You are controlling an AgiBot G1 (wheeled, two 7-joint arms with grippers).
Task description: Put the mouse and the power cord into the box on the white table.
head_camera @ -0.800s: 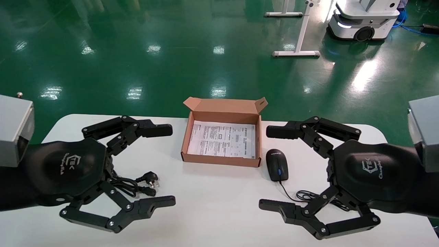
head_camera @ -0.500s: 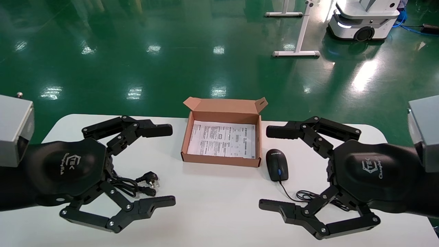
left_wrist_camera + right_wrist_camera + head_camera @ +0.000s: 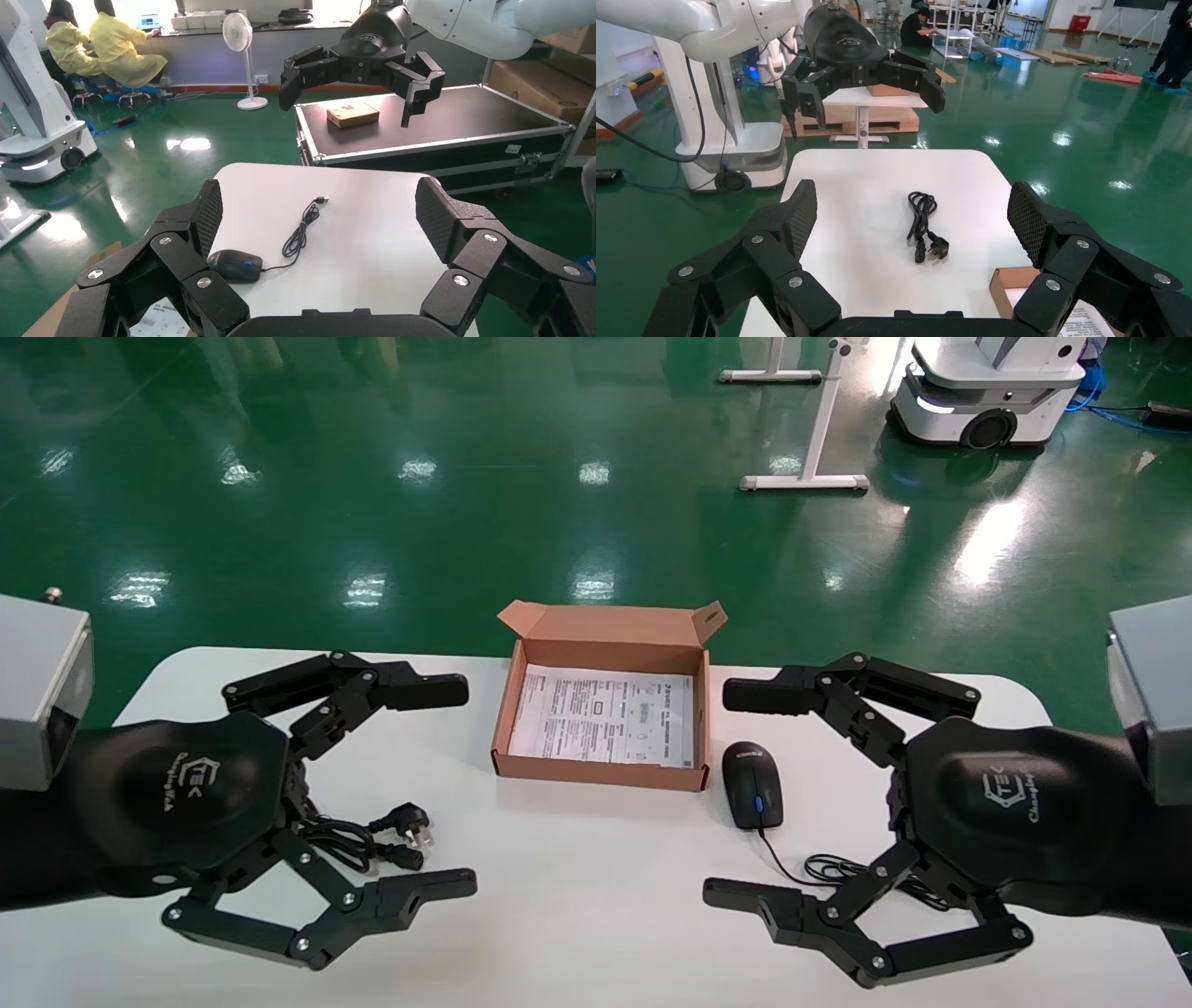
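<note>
Both grippers are just hanging over the table (image 3: 596, 915), fingers spread wide apart, nothing held in either one.

The left gripper (image 3: 461, 784) sits above the left half of the table, pointing inward toward the middle. The cord (image 3: 372, 840) is bundled up on the table right under it, partly hidden behind the palm, with the plug poking out between the two fingers. From the right wrist view you can see that same cord (image 3: 923, 225) lying loose on the white top, and the left gripper (image 3: 866, 74) well above it, not touching.

The right gripper (image 3: 717, 794) mirrors it over the right half. The mouse (image 3: 752, 784) is on the table between its fingers, close to the tips, its thin cable trailing back and coiling under the palm. The left wrist view shows the mouse (image 3: 235, 265) flat on the table with the right gripper (image 3: 351, 84) up off it.

The box (image 3: 601, 770) sits between the two grippers, open, lid flap up, printed sheet in the bottom. The mouse is just beside its right wall, near the front corner; the cord is well off to its left.
</note>
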